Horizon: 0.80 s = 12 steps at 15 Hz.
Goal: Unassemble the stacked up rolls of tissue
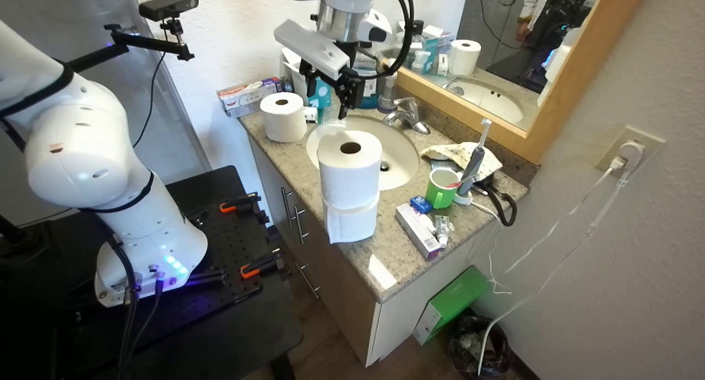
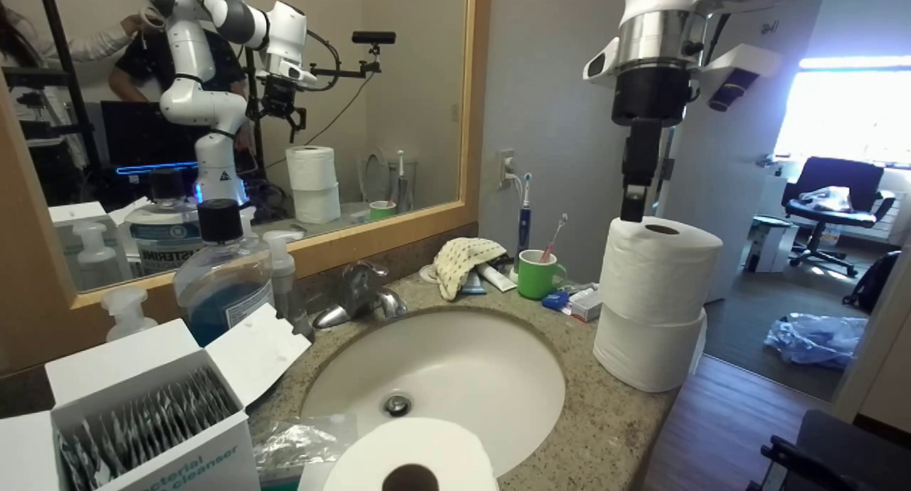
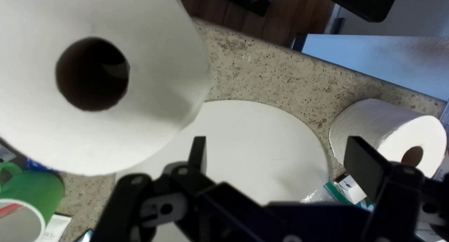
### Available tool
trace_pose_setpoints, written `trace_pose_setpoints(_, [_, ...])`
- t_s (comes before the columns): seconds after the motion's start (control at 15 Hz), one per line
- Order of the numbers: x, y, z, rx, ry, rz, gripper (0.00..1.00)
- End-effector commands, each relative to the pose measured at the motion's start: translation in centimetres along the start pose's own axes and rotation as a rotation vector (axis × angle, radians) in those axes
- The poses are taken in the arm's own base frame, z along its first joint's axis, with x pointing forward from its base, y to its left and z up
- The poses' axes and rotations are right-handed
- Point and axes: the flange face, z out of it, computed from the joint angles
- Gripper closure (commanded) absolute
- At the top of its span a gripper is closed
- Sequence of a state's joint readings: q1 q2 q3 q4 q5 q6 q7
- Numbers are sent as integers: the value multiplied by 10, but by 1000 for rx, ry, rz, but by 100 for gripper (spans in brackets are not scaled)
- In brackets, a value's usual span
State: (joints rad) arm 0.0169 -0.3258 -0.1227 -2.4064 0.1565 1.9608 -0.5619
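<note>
I have the jaws spread wide near the upper tissue roll, framing part of the sink in the wrist view. That roll sits upright on the lower roll, which rests on the surface, mid-frame in an exterior view; the upper one fills my wrist view's upper left. A third roll stands well apart beside the sink, at the right of the wrist frame.

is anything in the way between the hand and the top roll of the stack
Nothing visible is. The open, empty hand is off to one side of the top roll, with no object between them; in the wrist view, the single roll stands on the hand's opposite side, clear of that path.
</note>
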Motion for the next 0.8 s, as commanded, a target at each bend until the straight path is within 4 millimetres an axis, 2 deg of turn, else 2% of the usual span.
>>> trace_pose_setpoints(0.0, [-24,14,11,28,3,26,0])
trace_pose_setpoints(0.07, [-28,18,13,43,12,28,0])
trace_pose_setpoints(0.13, [-15,16,12,29,-13,33,0])
trace_pose_setpoints(0.27, [-21,22,15,41,-14,38,0])
trace_pose_setpoints(0.6, [-22,22,15,41,-11,39,0])
trace_pose_setpoints(0.73, [-23,32,15,15,-24,104,0])
